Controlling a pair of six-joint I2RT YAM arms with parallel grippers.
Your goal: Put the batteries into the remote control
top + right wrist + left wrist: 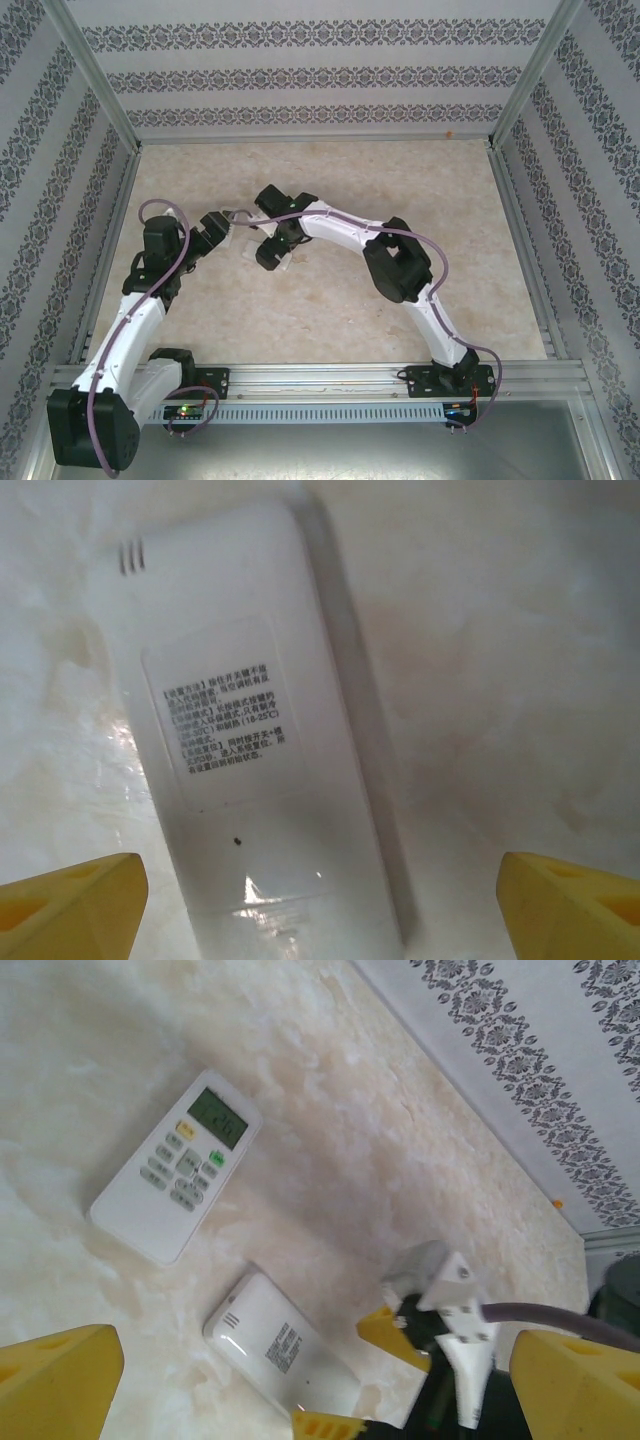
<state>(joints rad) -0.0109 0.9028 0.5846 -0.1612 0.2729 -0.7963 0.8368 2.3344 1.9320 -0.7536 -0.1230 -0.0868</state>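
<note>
Cream, marble-patterned desk (400,200) inside an enclosure papered with dark floral bands.

Two white arms reaching in from the near edge and meeting left of centre. Right arm (400,265) bent in a long arc leftward, wrist tipped down over the desk. Left arm (130,320) rising short and steep, folded at the elbow, wrist aimed toward the right arm's tip.

Two white remotes lying flat on the desk, near each other but apart. Face-up remote (175,1180), with green display and buttons, clear of both pincers and beyond the other as seen from the left wrist.

Face-down remote (260,730) directly beneath the right pincer (320,910). Long axis running away from the wrist camera, crosswise to the line between the two yellow fingers (75,905), so width, not length, lined up with the gap.

Right pincer released, spread wider than the remote, one finger on each side of its near end, grasping nothing. Touching the casing or hovering just above: cannot tell.

Left pincer (215,238) just beside, also released and empty, looking across at the same remote from the side.

Right arm judged the nearer and better placed for a grip across the width.

On the remote's back: printed label (222,725), small vent slots (132,558), cover apparently in place. Batteries inside or not: cannot tell.
</note>
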